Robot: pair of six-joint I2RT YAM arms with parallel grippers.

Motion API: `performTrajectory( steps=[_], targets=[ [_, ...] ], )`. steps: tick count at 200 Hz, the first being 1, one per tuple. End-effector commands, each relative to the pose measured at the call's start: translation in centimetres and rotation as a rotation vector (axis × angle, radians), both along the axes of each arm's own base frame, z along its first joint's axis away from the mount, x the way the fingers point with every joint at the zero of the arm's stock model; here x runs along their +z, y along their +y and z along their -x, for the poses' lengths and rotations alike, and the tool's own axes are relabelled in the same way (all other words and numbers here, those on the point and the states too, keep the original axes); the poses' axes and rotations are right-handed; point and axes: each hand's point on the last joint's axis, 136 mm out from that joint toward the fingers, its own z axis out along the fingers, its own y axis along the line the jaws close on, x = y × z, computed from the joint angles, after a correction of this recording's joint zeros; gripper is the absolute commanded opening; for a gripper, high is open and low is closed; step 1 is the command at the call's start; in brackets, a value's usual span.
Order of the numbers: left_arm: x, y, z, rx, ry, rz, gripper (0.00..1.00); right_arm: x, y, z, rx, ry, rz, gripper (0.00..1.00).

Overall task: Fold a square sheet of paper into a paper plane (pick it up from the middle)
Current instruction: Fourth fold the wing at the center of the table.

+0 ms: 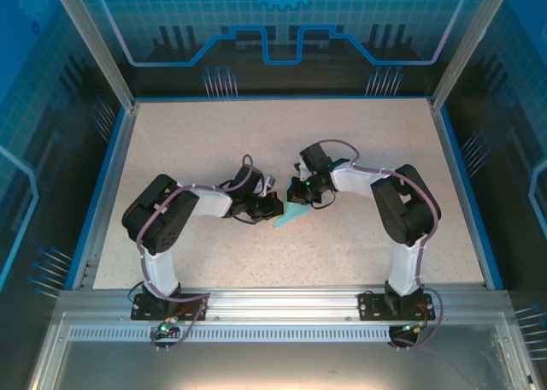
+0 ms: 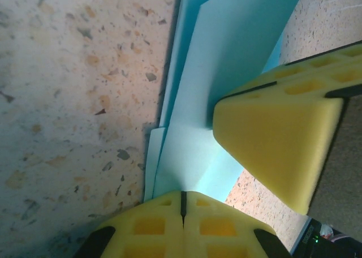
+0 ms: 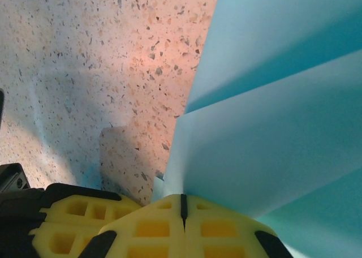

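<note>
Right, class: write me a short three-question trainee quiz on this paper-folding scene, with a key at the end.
1. True or false: the left end effector is shut on the folded blue paper.
2. In its own wrist view, the right end effector looks: A red, B yellow, C green.
3. How many end effectors are pinching the paper?
Key: 1 true; 2 B; 3 two.
</note>
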Motion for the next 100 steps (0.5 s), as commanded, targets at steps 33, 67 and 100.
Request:
performTrajectory(
  steps=[33,67,100],
  targets=[
    [-5.3,2.8,3.3,0.012,0.146,-0.186,0.0,-1.9,-0.6,-0.3,0.013,0.005,0.029,0.04],
    [-5.3,2.9,3.4,0.011,0.151,-0.192,0.0,-2.5,-1.3,-0.7,0.006,0.008,0.064,0.04],
    [-5.3,2.9,3.5,0.009,0.153,-0.192,0.0,0.5,-0.8,-1.2,0.011,-0.039,0.016,0.05]
  ],
)
